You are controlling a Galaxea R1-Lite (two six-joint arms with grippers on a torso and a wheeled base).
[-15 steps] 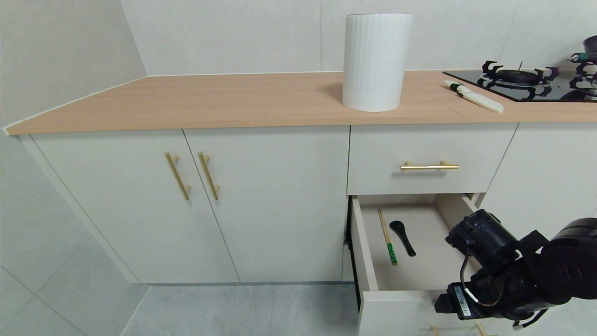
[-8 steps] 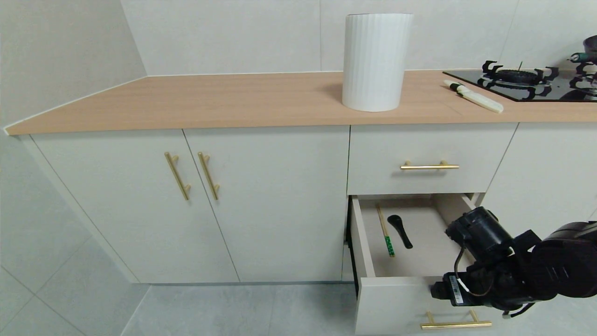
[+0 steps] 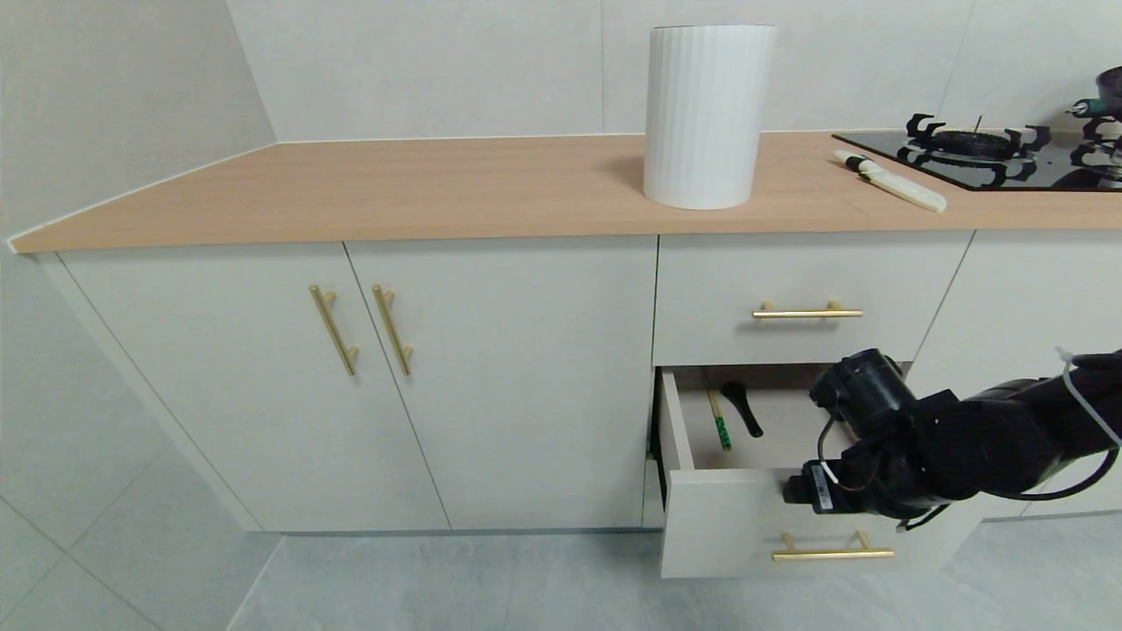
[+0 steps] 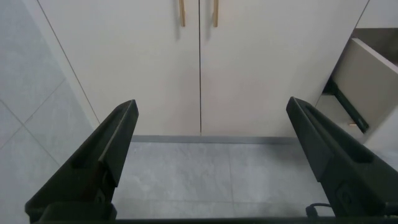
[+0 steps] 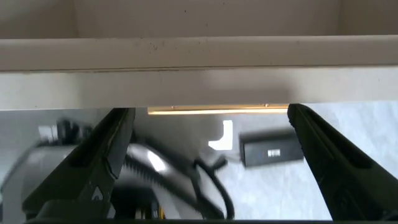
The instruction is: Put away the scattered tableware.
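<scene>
The lower drawer (image 3: 727, 526) stands partly open, and its gold handle (image 3: 833, 553) shows on the front. Inside lie a pair of chopsticks (image 3: 718, 422) with green ends and a black spoon (image 3: 742, 408). My right gripper (image 3: 863, 501) is at the top edge of the drawer front (image 5: 199, 78), open, with nothing between its fingers (image 5: 106, 155); the gold handle (image 5: 217, 111) shows below that edge. A white knife (image 3: 890, 180) lies on the countertop near the stove. My left gripper (image 4: 211, 106) hangs open over the floor in front of the cabinet doors (image 4: 199, 62).
A tall white ribbed canister (image 3: 706, 116) stands on the wooden countertop (image 3: 394, 188). A black gas stove (image 3: 982, 153) is at the far right. The upper drawer (image 3: 806, 302) is shut, as are the double doors (image 3: 368, 386) to the left. Grey tile floor (image 3: 438, 578) lies below.
The lower drawer has slid in towards the cabinet, and my right arm has moved with its front. Less of the chopsticks and spoon shows now.
</scene>
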